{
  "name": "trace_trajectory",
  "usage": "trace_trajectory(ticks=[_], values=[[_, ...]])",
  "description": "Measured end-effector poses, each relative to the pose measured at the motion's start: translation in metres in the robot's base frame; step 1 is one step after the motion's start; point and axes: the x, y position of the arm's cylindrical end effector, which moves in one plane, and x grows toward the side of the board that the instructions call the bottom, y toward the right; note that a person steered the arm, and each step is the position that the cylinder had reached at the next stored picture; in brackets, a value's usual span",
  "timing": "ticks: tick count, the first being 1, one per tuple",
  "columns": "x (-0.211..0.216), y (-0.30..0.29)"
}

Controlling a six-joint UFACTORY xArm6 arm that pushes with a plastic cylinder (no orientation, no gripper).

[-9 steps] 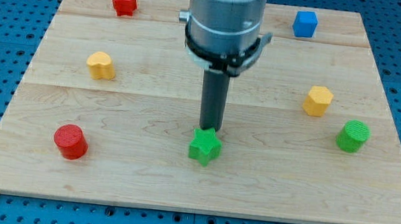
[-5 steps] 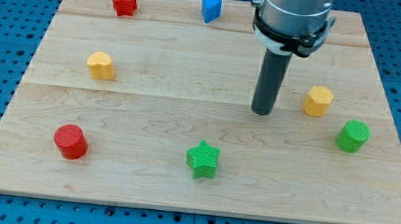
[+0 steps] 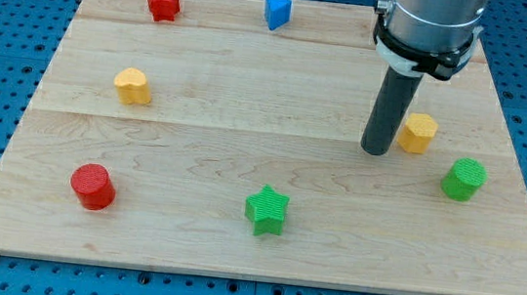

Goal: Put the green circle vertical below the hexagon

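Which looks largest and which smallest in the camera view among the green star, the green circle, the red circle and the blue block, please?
1. Green star
2. Red circle and green circle: too alike to rank
3. Blue block

The blue block sits at the view's top, likely farther off, so it may only look smaller.

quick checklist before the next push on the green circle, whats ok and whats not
1. My tip in view: ok, it sits just to the view's left of the yellow hexagon.
2. Tip clear of the hexagon: cannot tell, the two look very close or touching.
3. Green circle located: ok, toward the view's bottom right of the hexagon.
4. Circle straight below the hexagon: not ok, it lies too far to the view's right.
5. Tip on the circle's right side, ready to push it left: not ok, the tip is on its left.
6. Spot below the hexagon free of blocks: ok, the green star is well off to the left.
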Motion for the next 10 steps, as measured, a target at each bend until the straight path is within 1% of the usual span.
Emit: trace_trajectory(ticks=[2, 3, 4, 5, 6, 7, 9, 10], values=[[-0.058, -0.006], [-0.045, -0.007], [0.012, 0.020], [0.016, 0.053], [0.016, 0.053], [0.025, 0.053], [0.098, 0.053], [0.103, 0.044]])
